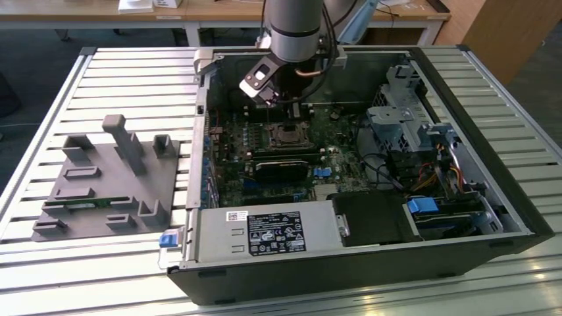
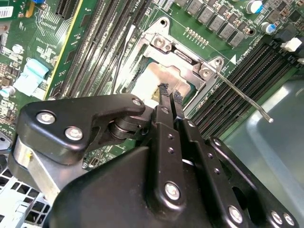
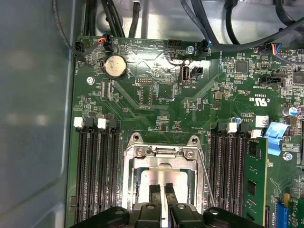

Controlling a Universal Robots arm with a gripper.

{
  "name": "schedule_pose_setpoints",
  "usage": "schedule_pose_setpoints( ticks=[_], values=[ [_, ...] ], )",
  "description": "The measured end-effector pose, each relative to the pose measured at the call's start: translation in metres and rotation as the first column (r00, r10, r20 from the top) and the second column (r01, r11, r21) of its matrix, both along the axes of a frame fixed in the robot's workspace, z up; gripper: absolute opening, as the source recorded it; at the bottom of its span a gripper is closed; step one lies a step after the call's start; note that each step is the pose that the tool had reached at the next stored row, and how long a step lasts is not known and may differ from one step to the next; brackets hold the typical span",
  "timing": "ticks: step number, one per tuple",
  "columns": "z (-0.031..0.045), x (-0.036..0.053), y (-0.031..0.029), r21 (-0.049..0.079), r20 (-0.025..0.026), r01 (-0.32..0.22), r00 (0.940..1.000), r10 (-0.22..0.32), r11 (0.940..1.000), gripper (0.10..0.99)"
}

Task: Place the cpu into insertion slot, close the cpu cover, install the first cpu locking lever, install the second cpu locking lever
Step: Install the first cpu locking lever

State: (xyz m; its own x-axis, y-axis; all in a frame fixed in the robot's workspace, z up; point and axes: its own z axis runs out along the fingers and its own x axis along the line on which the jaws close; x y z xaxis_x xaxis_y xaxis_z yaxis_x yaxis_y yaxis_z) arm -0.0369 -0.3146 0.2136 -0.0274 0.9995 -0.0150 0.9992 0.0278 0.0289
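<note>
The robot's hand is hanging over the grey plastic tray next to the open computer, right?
Not quite. The gripper hangs inside the open computer case, above the cpu on the green board. The exterior view shows this. The grey tray does sit next to the computer, on the exterior view's left.

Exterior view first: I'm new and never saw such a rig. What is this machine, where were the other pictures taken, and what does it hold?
A robot arm reaches into an open computer case on a slatted table, beside a grey parts holder. Both wrist views come from cameras on the arm, looking past its gripper at the motherboard. The gripper is at the cpu, framed by its silver cpu cover; its hold is unclear. A wire lever sticks out free.
</note>
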Motion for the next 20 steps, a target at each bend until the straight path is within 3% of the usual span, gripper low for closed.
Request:
schedule_pose_setpoints(
  ticks=[10,20],
  values=[
    [0.0108,0.0,0.0,0.0,0.0001,0.0,1.0,0.0,1.0,0.176],
    [0.0386,0.0,0.0,0.0,0.0,0.0,1.0,0.0,1.0,0.176]
  ],
)
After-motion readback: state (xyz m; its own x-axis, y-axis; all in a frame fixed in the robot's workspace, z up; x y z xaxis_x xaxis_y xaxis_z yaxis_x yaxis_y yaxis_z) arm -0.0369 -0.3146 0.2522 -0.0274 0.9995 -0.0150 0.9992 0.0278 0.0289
